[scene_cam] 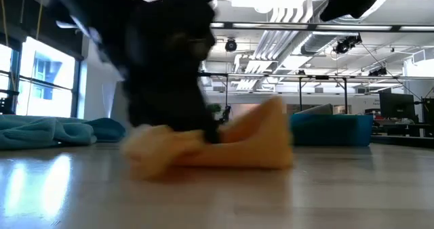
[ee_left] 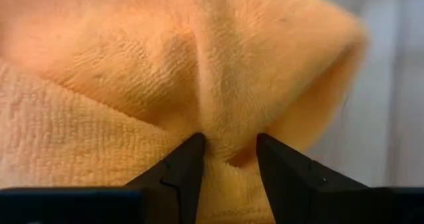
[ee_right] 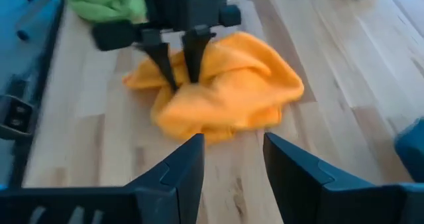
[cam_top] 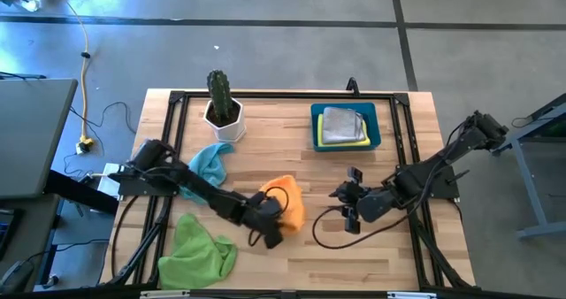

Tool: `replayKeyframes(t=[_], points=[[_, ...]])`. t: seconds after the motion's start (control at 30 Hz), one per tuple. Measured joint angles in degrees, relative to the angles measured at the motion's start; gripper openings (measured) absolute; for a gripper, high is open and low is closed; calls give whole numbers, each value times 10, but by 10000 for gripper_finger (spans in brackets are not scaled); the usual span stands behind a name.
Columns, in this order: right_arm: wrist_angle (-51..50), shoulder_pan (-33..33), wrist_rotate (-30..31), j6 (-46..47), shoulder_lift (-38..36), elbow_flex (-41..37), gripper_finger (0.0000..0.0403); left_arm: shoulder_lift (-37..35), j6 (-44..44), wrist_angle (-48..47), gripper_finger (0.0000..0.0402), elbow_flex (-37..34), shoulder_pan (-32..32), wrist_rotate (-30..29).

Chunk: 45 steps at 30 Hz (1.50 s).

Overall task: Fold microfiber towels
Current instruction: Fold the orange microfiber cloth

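The orange towel (cam_top: 288, 202) lies crumpled on the table's middle; it also shows in the right wrist view (ee_right: 225, 95) and the low view (scene_cam: 237, 148). My left gripper (ee_left: 228, 144) stands over the towel's left part (ee_right: 179, 75) and is part open. My right gripper (cam_top: 348, 203) hovers open and empty just right of the orange towel, its fingers (ee_right: 185, 164) pointing toward it. A light blue towel (cam_top: 212, 161) and a lime green towel (cam_top: 199, 250) lie bunched on the table's left. A grey towel (cam_top: 343, 122) lies folded on a yellow one in the blue bin. My left gripper has its two fingers apart at the orange towel, near the towel's left side. The fingers (ee_right: 165, 65) come from above, pointing down. The towel lies slack and rumpled on the table.
A blue plastic bin (cam_top: 371, 140) stands at the far right. A potted cactus (cam_top: 221, 100) stands at the far left. A black frame runs around the table's edge (cam_top: 265, 95). Bare wood lies along the near edge between the two arms.
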Motion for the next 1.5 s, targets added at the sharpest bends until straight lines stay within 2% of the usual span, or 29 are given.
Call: replayKeyframes(t=[0.17,0.27,0.4,0.6,0.8,0.93,1.07,1.17,1.27,1.4,1.5], points=[[-13,-15,-1,28,10,-1,149,28,33,158,131,0,35,3],[-19,-19,-3,51,18,-1,149,22,57,170,131,5,45,3],[-15,-21,-6,129,41,0,149,-19,115,166,131,8,43,2],[36,-36,-12,220,115,-1,149,-106,132,48,131,8,26,0],[146,-68,-50,229,202,-1,149,-179,89,-78,131,7,-7,-3],[222,-82,-76,174,252,0,149,-214,11,-137,131,8,-27,16],[242,-88,-94,147,293,-1,149,-238,-53,-176,131,7,-41,33],[231,-90,-93,110,305,0,149,-241,-45,-194,131,7,-53,25],[202,-99,-84,28,309,0,149,-241,-19,-199,131,7,-61,25],[171,-122,-48,-84,309,-1,149,-235,3,-220,131,7,-66,37],[171,-145,-26,-127,305,1,149,-235,18,-244,131,7,-66,37]])
